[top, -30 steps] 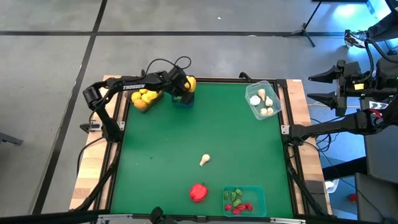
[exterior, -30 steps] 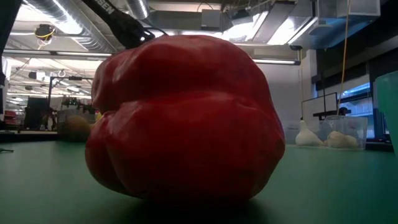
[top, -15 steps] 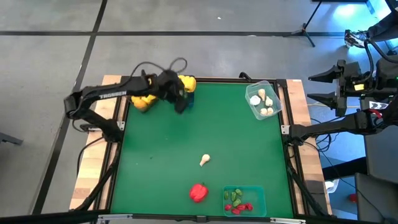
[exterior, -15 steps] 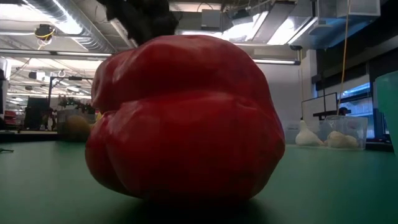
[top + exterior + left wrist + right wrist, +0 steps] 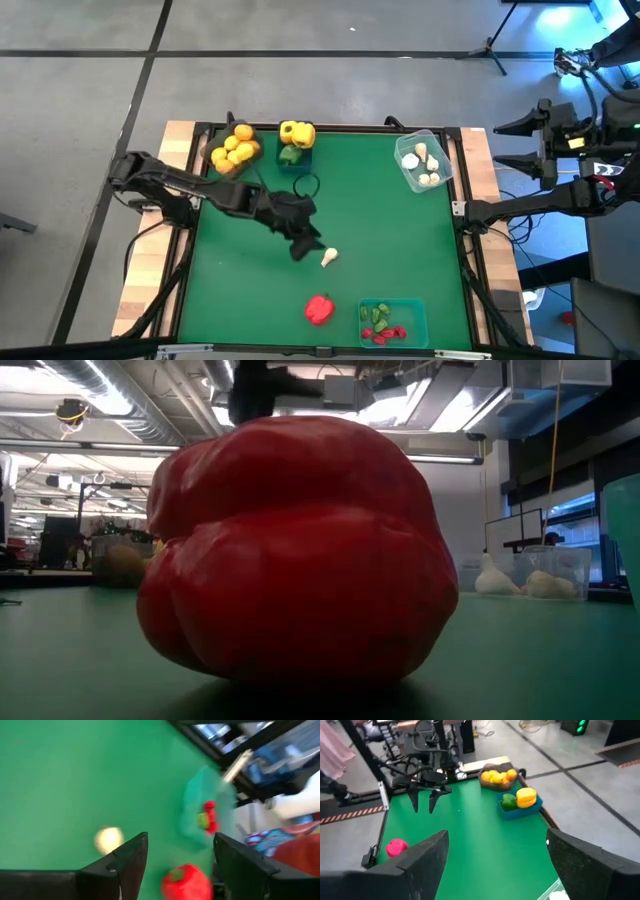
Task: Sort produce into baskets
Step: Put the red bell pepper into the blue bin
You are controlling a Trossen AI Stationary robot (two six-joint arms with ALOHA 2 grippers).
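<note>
**Q:** Where is your working gripper, and what is left loose on the table?

**A:** My left gripper (image 5: 300, 243) hangs over the middle of the green table (image 5: 400, 240), fingers apart and empty. Just beside it lies a white garlic piece (image 5: 329, 258). Nearer the front edge sits a red bell pepper (image 5: 319, 308), close to the teal bin (image 5: 420, 312) of tiny red and green bits. My right gripper (image 5: 495, 865) waits off the table's right side, fingers wide apart.

**Q:** How do you expect the garlic piece to handle?

**A:** I judge it light, hard and smooth, a hollow plastic toy. It looks tapered, so it may squirt out of a pinch at the narrow end. I would close across its fattest part, low to the table.

**Q:** And the pepper?

**A:** Bigger, lobed and glossy in the low view. I would set my fingers into opposite grooves around its middle, not on the stem.

**Q:** Where does garlic go?

**A:** Probably the clear bin (image 5: 447, 158) at the far right corner, which already holds white pieces.
</note>
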